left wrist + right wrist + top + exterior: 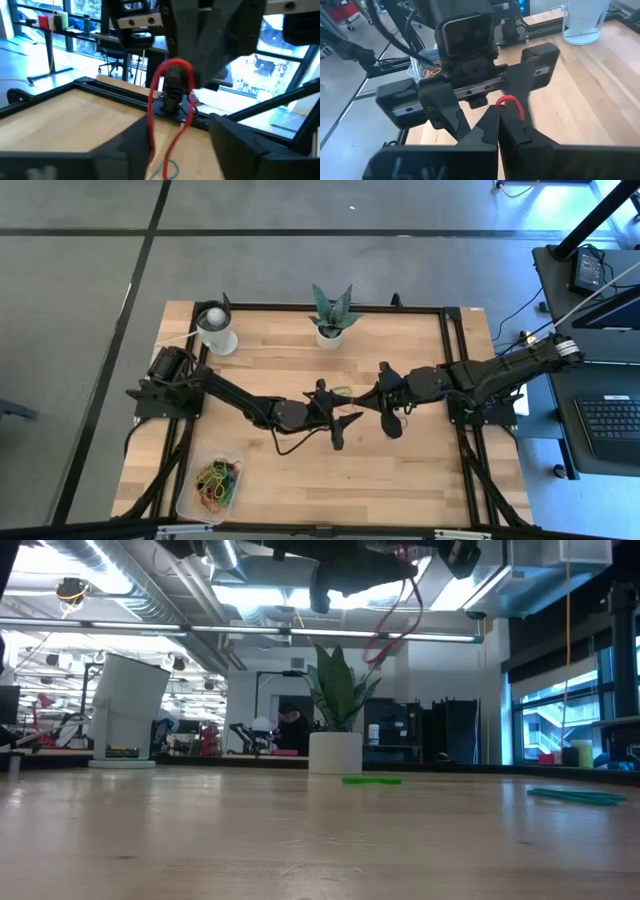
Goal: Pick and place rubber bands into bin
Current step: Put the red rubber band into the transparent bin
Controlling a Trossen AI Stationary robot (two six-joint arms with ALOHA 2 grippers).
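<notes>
Right fingers [498,131] pinching red rubber band [512,104]

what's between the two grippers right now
A red rubber band, pinched by the shut right gripper and hanging in front of the open left gripper; both wrist views show it.

Open-plan robotics lab: exposed ceiling ducts [130,590], black monitors [445,730], laptop desk [600,395] beside table.
</notes>
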